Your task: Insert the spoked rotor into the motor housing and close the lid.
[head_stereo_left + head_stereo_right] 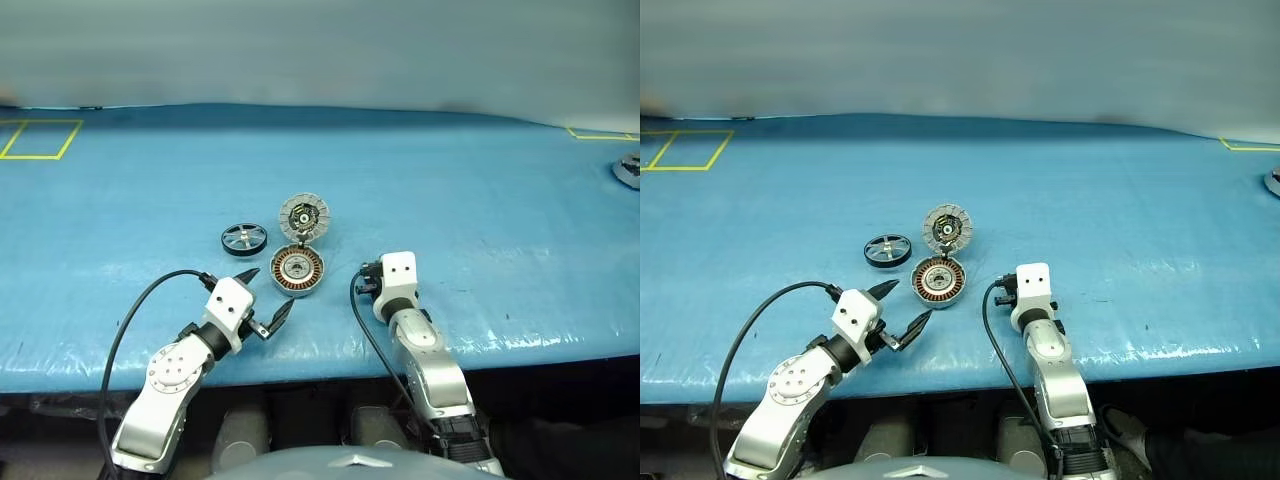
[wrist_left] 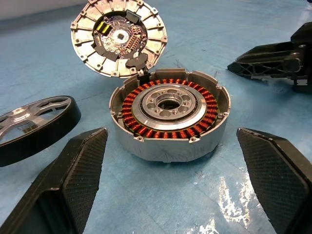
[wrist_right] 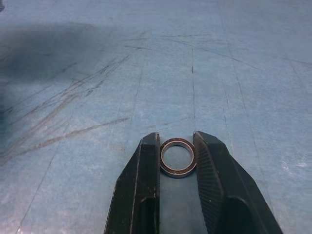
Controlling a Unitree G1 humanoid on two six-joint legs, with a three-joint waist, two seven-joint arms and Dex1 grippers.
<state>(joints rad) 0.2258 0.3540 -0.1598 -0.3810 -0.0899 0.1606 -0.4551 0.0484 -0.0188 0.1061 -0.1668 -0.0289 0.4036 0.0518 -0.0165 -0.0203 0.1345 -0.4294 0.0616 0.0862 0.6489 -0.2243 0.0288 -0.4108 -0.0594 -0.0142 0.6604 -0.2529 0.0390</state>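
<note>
Meanwhile, the right gripper (image 3: 177, 146) pinches a small ring (image 3: 178, 157) on the blue desk (image 1: 480, 200).
Left gripper (image 1: 270, 295) spread wide near the motor housing (image 1: 297, 270), lid (image 1: 303, 216) hinged upright; spoked rotor (image 1: 244, 240) lies just beside.

both arms are silver-grey metal with round joint housings, each ending in a white block at the wrist. a black cable loops out from behind the left gripper (image 1: 266, 298) and another trails back from the right gripper (image 3: 177, 152). fingers (image 2: 68, 183) are black, wedge-shaped, with finely textured pads.
</note>
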